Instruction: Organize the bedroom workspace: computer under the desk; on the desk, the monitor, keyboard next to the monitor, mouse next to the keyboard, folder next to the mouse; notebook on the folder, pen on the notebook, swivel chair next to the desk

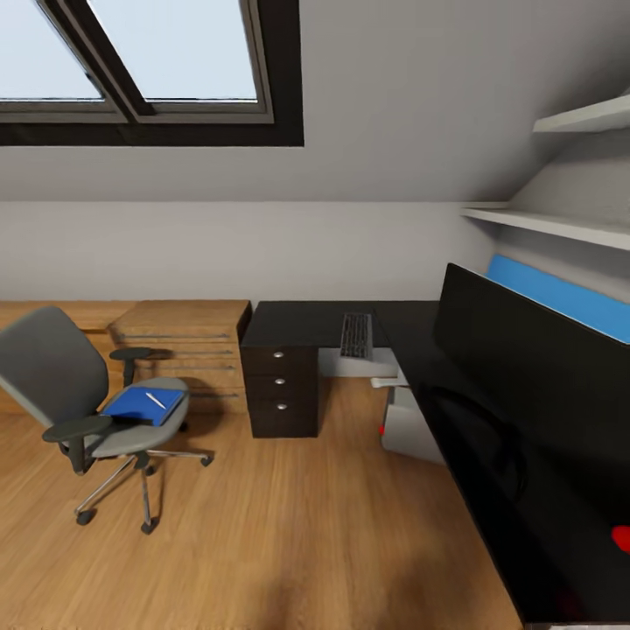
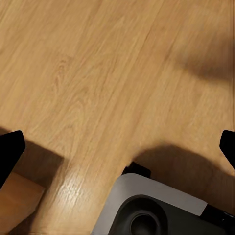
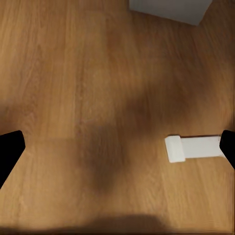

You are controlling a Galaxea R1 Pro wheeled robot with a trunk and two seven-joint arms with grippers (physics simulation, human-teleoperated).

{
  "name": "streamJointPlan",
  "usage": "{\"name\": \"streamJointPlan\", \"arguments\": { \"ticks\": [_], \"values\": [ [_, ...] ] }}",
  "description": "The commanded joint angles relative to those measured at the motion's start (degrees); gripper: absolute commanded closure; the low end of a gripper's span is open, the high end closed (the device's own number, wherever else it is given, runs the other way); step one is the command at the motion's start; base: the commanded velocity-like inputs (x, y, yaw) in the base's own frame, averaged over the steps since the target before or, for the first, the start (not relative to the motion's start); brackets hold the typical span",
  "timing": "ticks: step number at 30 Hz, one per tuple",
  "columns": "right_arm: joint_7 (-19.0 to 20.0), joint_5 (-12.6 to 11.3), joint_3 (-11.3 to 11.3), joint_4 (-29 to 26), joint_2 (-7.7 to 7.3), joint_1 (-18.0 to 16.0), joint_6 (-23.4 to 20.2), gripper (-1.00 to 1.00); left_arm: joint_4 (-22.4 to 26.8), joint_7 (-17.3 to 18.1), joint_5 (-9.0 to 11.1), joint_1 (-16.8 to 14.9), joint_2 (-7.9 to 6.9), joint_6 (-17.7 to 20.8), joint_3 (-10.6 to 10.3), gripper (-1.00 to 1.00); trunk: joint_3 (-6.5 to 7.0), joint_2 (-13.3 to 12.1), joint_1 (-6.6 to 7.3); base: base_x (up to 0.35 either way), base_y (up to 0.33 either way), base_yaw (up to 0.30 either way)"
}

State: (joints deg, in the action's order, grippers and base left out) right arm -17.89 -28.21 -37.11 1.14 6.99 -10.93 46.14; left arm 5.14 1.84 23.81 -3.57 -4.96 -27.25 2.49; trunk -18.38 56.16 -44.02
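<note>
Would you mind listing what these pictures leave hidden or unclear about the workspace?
- Mouse: cannot be made out in the head view.
- Notebook: hidden under the pen or lost against the folder on the chair.
- Monitor: cut off by the head view's right edge, base unseen.
- Computer: mostly hidden under the desk.
- Keyboard: keys too small to read.

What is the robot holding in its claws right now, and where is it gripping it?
Nothing. Both wrist views show the fingertips spread wide over bare wood floor, and the left gripper and right gripper are empty.
</note>
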Motion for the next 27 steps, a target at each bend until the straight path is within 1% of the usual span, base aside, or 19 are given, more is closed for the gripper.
{"name": "streamJointPlan", "arguments": {
  "ticks": [1,8,27],
  "values": [
    [-0.31,-0.18,-0.49,0.11,0.04,-0.06,0.09,-1.00,-0.04,0.19,0.03,-0.03,0.01,-0.17,0.24,-1.00,-0.07,0.05,0.01,-0.164,-0.280,-0.008],
    [-0.30,-0.18,-0.43,0.09,0.02,-0.05,0.06,-1.00,-0.44,0.18,0.01,-0.03,0.03,-0.09,0.24,-1.00,-0.06,0.05,0.01,-0.119,-0.301,-0.001],
    [-0.31,-0.18,-0.41,0.09,-0.13,-0.05,0.01,-1.00,-0.68,0.18,0.00,-0.03,0.03,0.26,0.15,-1.00,-0.06,0.05,0.01,-0.005,-0.344,0.000]
  ]
}}
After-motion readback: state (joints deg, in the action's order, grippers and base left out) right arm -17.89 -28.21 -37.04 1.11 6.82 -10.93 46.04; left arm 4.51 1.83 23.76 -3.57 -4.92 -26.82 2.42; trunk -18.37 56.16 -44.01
